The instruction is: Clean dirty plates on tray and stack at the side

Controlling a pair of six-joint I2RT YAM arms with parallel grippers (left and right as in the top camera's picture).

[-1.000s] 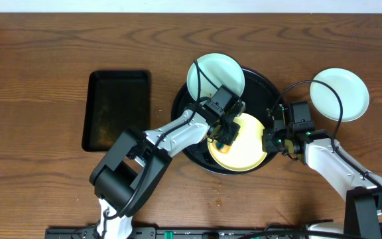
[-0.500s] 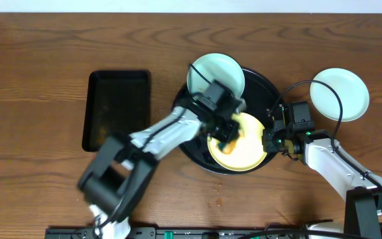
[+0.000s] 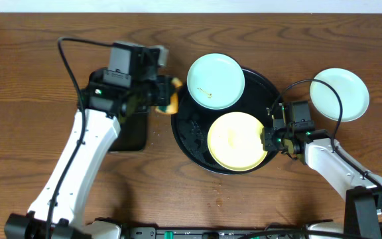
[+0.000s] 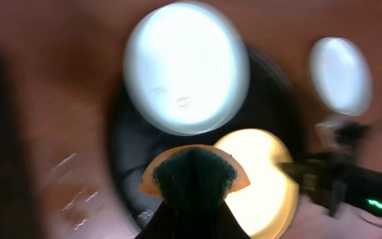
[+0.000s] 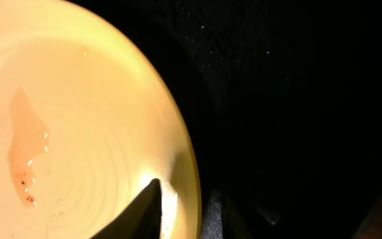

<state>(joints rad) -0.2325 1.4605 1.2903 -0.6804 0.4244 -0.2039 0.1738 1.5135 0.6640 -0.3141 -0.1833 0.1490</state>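
Brown wooden table [image 3: 32, 60] bears the black tray [image 3: 190, 133].

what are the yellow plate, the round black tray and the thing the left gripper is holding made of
Yellow plate: likely glazed ceramic or hard plastic; glossy, with faint concentric rings and a wet sheen in the right wrist view. Round black tray: probably plastic, dark and fairly matte. Held thing: looks like a sponge, orange foam with a dark green scouring face.

Overhead looks straight down; wrist views — right closest — share the yellow plate [image 3: 236, 141].
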